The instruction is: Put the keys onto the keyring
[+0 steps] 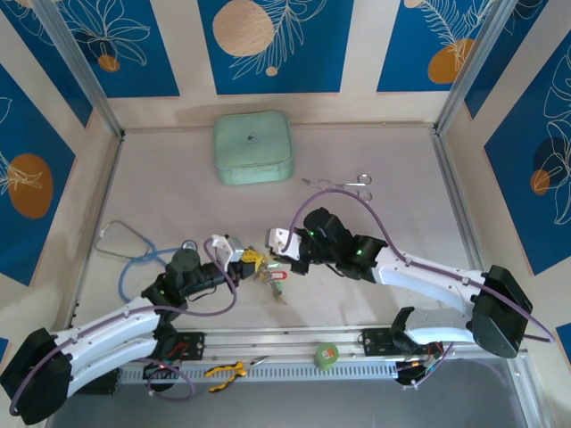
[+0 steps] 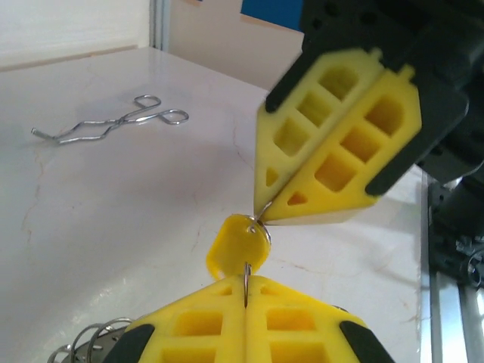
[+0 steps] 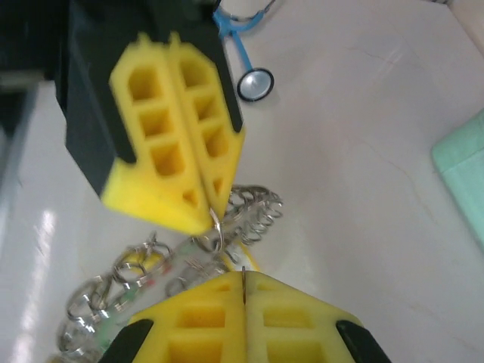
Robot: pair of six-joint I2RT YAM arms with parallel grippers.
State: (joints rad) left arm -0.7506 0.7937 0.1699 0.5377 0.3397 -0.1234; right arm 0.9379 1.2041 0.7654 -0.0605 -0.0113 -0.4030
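Observation:
Both grippers meet over the table's middle. My left gripper [image 1: 244,259] [image 2: 246,281] is shut on a thin silvery ring held edge-on, which I take for the keyring [image 2: 246,272]. Just beyond it hangs a yellow tag [image 2: 236,246]. My right gripper [image 1: 278,253] [image 3: 243,277] is shut on a thin metal edge; in the left wrist view its tips [image 2: 266,215] pinch the small wire loop of that yellow-tagged key. Below and between them dangles a bunch of keys [image 1: 270,275] [image 3: 136,283] with green, yellow and red tags, plus a coil of rings [image 3: 255,208].
Silvery forceps [image 1: 339,185] [image 2: 113,127] lie at the back right. A mint-green case [image 1: 253,147] [image 3: 463,162] stands at the back middle. The blue-tubed stethoscope [image 1: 134,256] [image 3: 246,57] lies left. A tape roll [image 1: 326,356] and yellow pliers [image 1: 225,370] rest on the front rail.

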